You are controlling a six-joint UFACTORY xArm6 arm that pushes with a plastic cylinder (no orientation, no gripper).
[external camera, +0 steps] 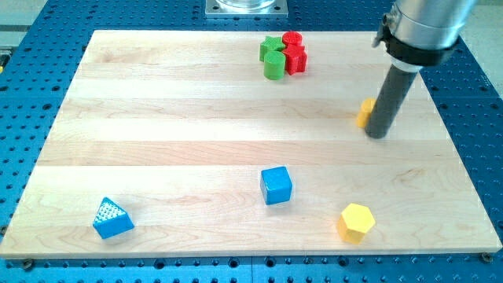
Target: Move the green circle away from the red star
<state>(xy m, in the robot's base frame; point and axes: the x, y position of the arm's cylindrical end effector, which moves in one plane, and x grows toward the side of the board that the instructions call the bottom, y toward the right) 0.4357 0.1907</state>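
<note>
The green circle (273, 66) stands near the view's top centre, touching the red star (295, 60) on its right. A green star (272, 47) sits just above the green circle and a red circle (292, 38) just above the red star, all in one tight cluster. My tip (378, 134) rests on the board at the view's right, well to the right of and below the cluster. It stands right beside a small yellow block (365, 112), which it partly hides.
A blue cube (276, 185) lies at lower centre. A yellow hexagon (356, 222) lies at lower right. A blue triangle (112, 218) lies at lower left. The wooden board (157, 118) ends at a blue perforated table.
</note>
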